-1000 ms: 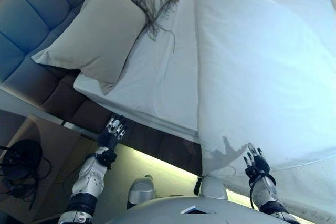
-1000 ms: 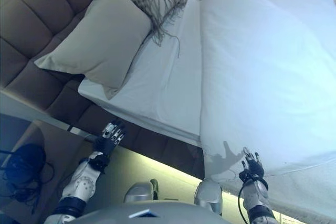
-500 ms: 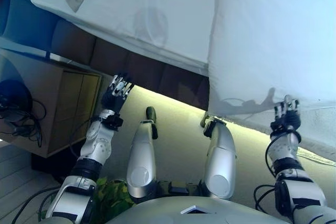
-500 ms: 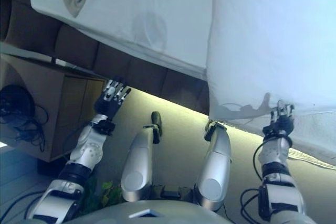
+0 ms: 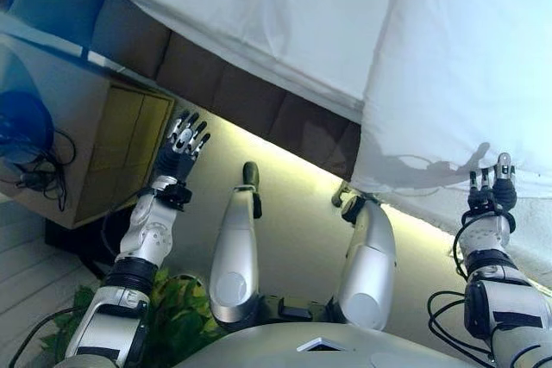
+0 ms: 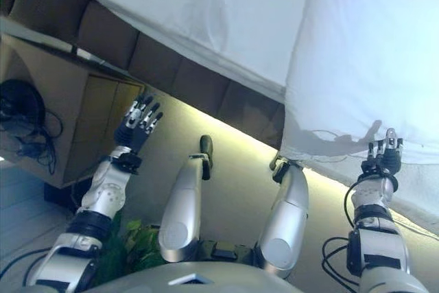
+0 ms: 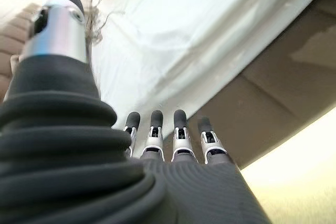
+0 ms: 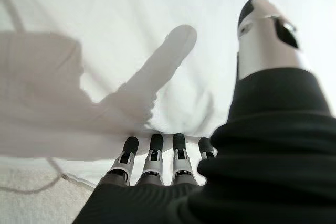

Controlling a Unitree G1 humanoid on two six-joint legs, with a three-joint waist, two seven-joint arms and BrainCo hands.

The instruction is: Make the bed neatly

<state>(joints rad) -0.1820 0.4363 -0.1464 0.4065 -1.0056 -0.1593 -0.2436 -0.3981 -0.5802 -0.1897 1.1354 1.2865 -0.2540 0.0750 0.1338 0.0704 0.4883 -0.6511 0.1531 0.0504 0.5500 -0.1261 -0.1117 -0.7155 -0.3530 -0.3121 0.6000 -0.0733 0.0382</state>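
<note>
Camera tilted down since earlier; both arms raised. Left robot hand [image 5: 179, 149] and right robot hand [image 5: 492, 191] splayed, empty. Approach step; next, grip duvet [image 5: 466, 58] edge.

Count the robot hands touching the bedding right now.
0. The left hand is open in the air beside the bed base. The right hand is open just under the duvet edge; contact cannot be ruled out there.

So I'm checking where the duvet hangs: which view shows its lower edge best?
The left eye view: the white duvet's edge hangs over the bed side, right hand open beside it. The right wrist view shows only close cloth; the left wrist view shows white bedding above the bed base.
</note>
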